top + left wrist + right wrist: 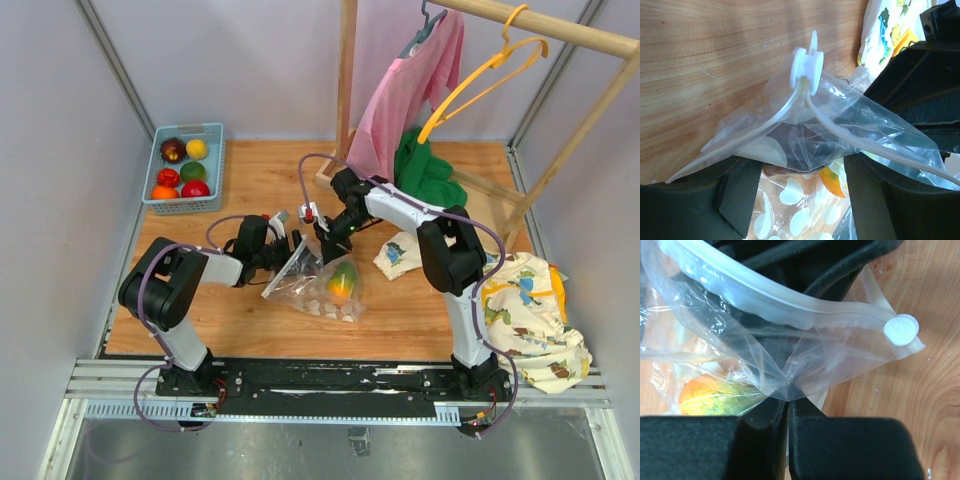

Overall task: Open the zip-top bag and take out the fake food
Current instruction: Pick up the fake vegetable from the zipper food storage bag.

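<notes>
Clear plastic zip-top bag [318, 288] with a white zip strip lies mid-way across the wooden table [400, 310]. Its tracks are parted and the white slider [806, 70] sits at one end. We see an orange-and-green plastic fruit [342, 281] inside. The right gripper [788, 407] is clenched on one lip, lifting it. The left gripper [796, 172] reaches into the open bag with its fingers spread, and we judge it is there to widen the mouth.
</notes>
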Available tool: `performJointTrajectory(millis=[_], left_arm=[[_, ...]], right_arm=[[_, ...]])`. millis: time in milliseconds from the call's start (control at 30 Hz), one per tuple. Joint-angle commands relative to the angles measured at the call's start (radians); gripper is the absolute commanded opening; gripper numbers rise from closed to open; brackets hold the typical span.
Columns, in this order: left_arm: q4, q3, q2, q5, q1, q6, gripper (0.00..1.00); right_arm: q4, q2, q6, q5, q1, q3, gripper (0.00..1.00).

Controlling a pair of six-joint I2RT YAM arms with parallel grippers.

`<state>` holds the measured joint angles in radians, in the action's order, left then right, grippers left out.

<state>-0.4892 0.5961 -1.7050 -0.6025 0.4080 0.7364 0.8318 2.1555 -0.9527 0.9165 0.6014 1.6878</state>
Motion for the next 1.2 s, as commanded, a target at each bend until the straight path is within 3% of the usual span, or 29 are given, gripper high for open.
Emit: performJointTrajectory(millis=[0,233,500,633,733,867,1033,1167], left_arm=[[0.042,0.004,0.004,0.081,0.036,-0.046,0.67],[0.101,-0.002,0.026,0.122,0.036,-0.075,0.42],[0.123,-0.004,0.033,0.117,0.037,-0.092,0.42],[0.100,-0.008,0.034,0.073,0.035,-0.085,0.53],[0.062,-0.021,0.039,0.049,0.034,-0.067,0.64],[0.011,-0.038,0.044,0.012,0.032,-0.041,0.73],[-0.021,-0.075,0.070,-0.025,0.011,-0.020,0.74],[0.003,-0.108,0.113,-0.020,-0.020,-0.037,0.68]], right_arm=[[-0.076,0.039,0.070,0.127,0.037,0.016,0.01],[-0.077,0.025,0.078,0.110,-0.009,0.011,0.05],[-0.083,-0.012,0.004,-0.002,-0.033,-0.025,0.33],[-0.084,-0.005,-0.039,-0.021,-0.030,-0.041,0.40],[-0.073,0.008,-0.062,-0.028,-0.020,-0.047,0.39],[-0.067,0.021,-0.067,-0.027,-0.006,-0.046,0.30],[-0.063,0.037,-0.046,-0.023,-0.004,-0.035,0.14],[-0.060,0.045,-0.034,-0.044,-0.005,-0.027,0.08]])
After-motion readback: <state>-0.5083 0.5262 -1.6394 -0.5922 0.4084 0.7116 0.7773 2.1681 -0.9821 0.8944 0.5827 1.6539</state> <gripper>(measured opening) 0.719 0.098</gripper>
